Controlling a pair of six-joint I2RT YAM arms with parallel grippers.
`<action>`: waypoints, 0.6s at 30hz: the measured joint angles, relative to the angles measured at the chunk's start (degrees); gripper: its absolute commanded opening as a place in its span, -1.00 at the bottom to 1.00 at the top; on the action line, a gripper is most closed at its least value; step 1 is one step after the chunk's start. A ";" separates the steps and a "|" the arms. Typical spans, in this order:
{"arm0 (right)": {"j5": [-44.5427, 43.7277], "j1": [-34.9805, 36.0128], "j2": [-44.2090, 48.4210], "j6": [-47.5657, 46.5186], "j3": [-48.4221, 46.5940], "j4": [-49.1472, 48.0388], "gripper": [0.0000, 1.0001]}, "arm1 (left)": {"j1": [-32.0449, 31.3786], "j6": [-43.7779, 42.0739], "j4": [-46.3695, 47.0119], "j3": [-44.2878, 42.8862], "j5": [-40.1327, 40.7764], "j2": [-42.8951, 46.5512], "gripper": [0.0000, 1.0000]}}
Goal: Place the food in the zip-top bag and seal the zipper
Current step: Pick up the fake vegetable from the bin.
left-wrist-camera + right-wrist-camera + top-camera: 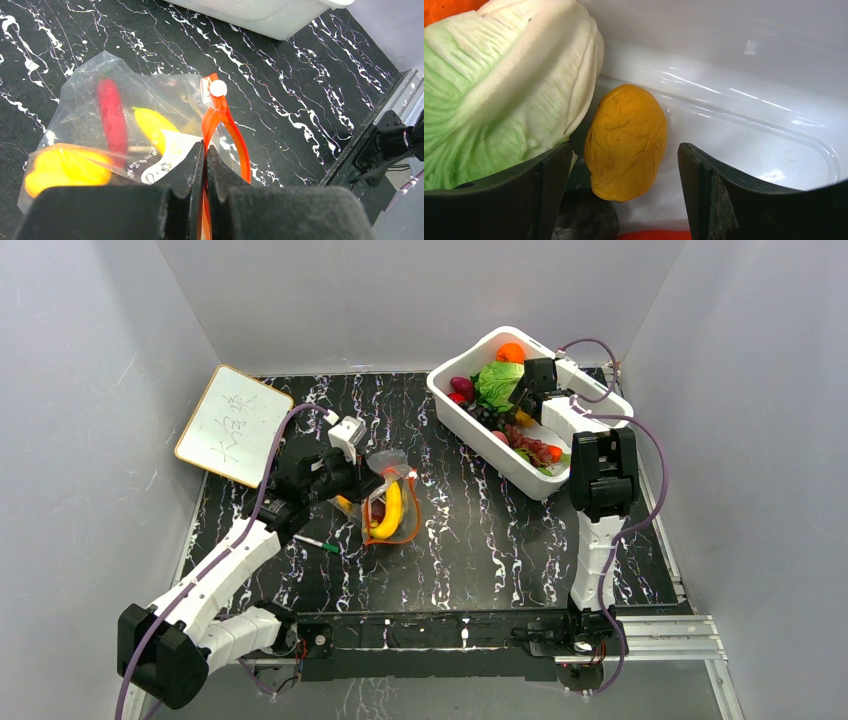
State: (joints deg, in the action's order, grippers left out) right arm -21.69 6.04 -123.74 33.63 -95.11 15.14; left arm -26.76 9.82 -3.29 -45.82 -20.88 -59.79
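The top view gives you the layout that neither wrist camera does. The clear, crinkly zip-top bag [385,502] lies on the black, white-veined table [480,540] left of centre. The white rectangular plastic tub [470,425] sits at the far right, well apart from the bag. A white writing board [235,425] lies at the far left, and a slim green-and-white pen [318,542] lies just beside the bag.

Your left arm stretches diagonally forward from its base to the bag. Only the left wrist view shows the grip: the left gripper [205,152] is clamped tight on the thin red-orange zipper strip [235,137]. The strip loops up from between the jaws to a small white slider knob [218,88]. Inside the bag you can see 1 red chili-shaped piece [111,117], 1 yellow piece [150,125] and 1 orange-yellow lumpy piece [65,167].

Your right arm rises from its base, folds at the elbow and dips its wrist into the tub. The right wrist view shows what the top view hides: the right gripper [624,155] has its jaws spread wide. Between them lies 1 glossy yellow-brown potato-shaped toy [626,140], with a gap on each side. A green-and-white toy cabbage leaf [499,90] lies just beside the potato-shaped toy, behind 1 finger.
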 measured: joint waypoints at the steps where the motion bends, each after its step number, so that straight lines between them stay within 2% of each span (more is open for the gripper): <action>1: -0.04 -0.04 -0.04 0.17 0.00 0.00 0.49 | 0.00 0.00 0.02 0.00 0.02 0.04 -1.00; 9: 0.22 -0.48 -1.33 0.96 -0.42 -0.70 0.39 | 0.02 0.00 0.02 0.09 0.04 0.24 -1.00; 18: 1.03 -1.36 -3.43 0.72 -0.76 -1.77 0.04 | 0.00 -0.02 0.02 0.09 0.04 0.26 -1.00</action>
State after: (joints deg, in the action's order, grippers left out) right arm -20.67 4.69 -127.17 34.35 -95.88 13.37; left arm -26.76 9.80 -3.27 -45.74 -20.84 -59.53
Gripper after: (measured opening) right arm 0.594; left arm 0.010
